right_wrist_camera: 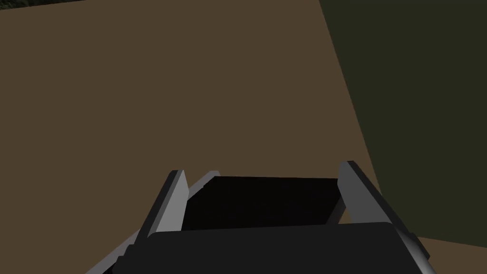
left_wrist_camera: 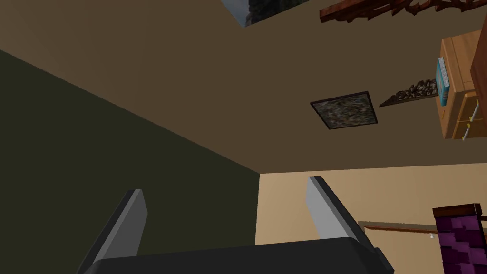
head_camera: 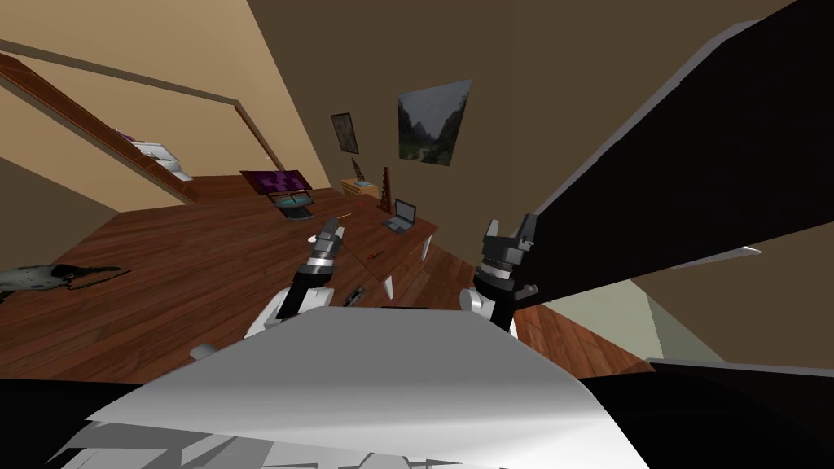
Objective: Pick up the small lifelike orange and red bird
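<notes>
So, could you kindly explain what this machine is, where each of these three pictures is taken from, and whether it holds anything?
It is a two-armed robot in a simulated house. The wide picture comes from a camera on its head, looking steeply down. The other two come from cameras on its hands, each looking along that hand's fingers. Ahead stands a wooden desk with a laptop and a tiny red speck, too small to identify. The left fingers and the right fingers stand open and hold nothing. Both hands are raised and point towards the walls.
</notes>
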Controlling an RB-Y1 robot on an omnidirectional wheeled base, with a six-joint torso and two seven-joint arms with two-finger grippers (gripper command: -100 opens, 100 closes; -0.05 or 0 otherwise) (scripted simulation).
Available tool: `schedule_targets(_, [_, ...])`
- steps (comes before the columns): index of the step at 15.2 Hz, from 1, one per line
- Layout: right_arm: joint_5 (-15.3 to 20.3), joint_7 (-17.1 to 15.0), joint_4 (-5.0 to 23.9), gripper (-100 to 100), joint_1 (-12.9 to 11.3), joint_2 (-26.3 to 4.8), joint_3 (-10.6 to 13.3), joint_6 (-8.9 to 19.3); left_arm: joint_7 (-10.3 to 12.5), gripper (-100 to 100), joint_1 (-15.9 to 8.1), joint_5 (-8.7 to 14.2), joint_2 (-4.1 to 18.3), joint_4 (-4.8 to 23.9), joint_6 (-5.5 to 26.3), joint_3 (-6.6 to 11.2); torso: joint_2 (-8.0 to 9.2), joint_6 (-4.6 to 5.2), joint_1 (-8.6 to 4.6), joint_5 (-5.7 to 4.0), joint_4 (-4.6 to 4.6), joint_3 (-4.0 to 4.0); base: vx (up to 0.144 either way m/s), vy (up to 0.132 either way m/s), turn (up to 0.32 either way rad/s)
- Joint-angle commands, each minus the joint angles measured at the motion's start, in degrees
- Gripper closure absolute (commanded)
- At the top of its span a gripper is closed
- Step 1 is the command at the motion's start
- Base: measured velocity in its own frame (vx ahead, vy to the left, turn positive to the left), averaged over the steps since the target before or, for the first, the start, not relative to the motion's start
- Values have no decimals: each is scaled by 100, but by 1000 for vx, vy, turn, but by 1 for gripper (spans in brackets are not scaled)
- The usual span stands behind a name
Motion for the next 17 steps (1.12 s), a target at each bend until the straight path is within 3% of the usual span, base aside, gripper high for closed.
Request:
schedule_targets(1, [0, 0, 0, 0, 0, 0, 0, 0, 28, -100, -54, 13, 142, 150, 286, 147, 0, 0, 0, 0, 0, 0, 40, -147, 4])
schedule_targets(2, [0, 0, 0, 0, 0, 0, 0, 0, 28, -100, -54, 13, 142, 150, 296, 147, -3, 0, -1, 0, 0, -1, 43, -134, 6])
schedule_targets(5, [0, 0, 0, 0, 0, 0, 0, 0, 112, -100, -121, 68, 338, 430, 655, 424, -4, 0, 4, 0, -1, -2, 38, -133, 4])
schedule_targets(6, [0, 0, 0, 0, 0, 0, 0, 0, 112, -100, -121, 68, 338, 430, 655, 424, -4, 0, 4, 1, -1, -2, 40, -119, 8])
schedule_targets(9, [0, 0, 0, 0, 0, 0, 0, 0, 203, -100, -192, 129, 496, 738, 1045, 725, -13, 0, 2, 0, -2, -7, 74, -138, 5])
schedule_targets(10, [0, 0, 0, 0, 1, 0, 0, 0, 203, -100, -192, 129, 496, 738, 1047, 725, -19, 0, 3, 0, -3, -10, 93, -122, 7])
schedule_targets(11, [0, 0, 0, 0, 1, 0, 0, 0, 251, -100, -230, 161, 562, 878, 1253, 883, -22, 0, 6, 1, -5, -12, 90, -117, 4])
schedule_targets(12, [0, 0, 0, 0, 1, 0, 0, 0, 251, -100, -230, 161, 562, 901, 1253, 883, -24, -1, 9, 2, -5, -14, 79, -116, 4])
schedule_targets(13, [0, 0, 0, 0, 1, 0, 0, 0, 300, -100, -268, 193, 619, 1069, 1424, 1045, -23, 0, 11, 2, -5, -13, 81, -139, 0])
schedule_targets(14, [0, 0, 0, 0, 1, 0, 0, 0, 300, -100, -268, 193, 619, 1069, 1465, 1045, -24, 0, 6, 1, -5, -14, 76, -133, 4])
schedule_targets(15, [0, 0, 0, 0, 1, 0, 0, 0, 350, -100, -307, 227, 667, 1241, 1633, 1211, -22, -1, 5, 1, -5, -13, 74, -148, 0])
schedule_targets(16, [0, 0, 0, 0, 1, 0, 0, 0, 350, -100, -307, 227, 667, 1241, 1681, 1211, -21, -1, 2, 0, -5, -12, 84, -152, 9])
schedule_targets(17, [0, 0, 0, 0, 1, 0, 0, 0, 400, -100, -346, 261, 707, 1416, 1817, 1379, -22, 0, -1, -1, -5, -13, 122, -160, 4])
